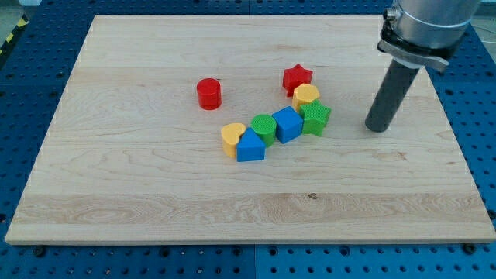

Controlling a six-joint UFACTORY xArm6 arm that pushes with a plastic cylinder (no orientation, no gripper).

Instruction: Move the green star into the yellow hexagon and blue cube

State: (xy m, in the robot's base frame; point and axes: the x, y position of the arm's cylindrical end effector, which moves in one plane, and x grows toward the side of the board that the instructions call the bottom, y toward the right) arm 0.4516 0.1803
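The surface, a pale wooden board, fills the near part of the view, bare along its bottom edge. The rod comes next in size: my tip rests at about three o'clock from the cluster, a short way clear of every block. There are no fingers on this rig, only the plain rod, so nothing is held or clamped.

The cluster curves through the board's middle. The blue cube sits at its centre, and the green star is just at its three o'clock side, apparently touching it. The yellow hexagon lies at eleven o'clock from the star, also close against it. A red star sits at twelve o'clock of the hexagon. A green round block adjoins the cube at nine o'clock, then a blue wedge-like block and a yellow heart. A red cylinder stands well apart toward ten o'clock.

I judge the task nearly complete, so the risk is overdoing it. A push toward nine o'clock would carry through the star into the cube and shunt the whole chain. An off-centre contact could spin the star past the hexagon or knock the hexagon into the red star.
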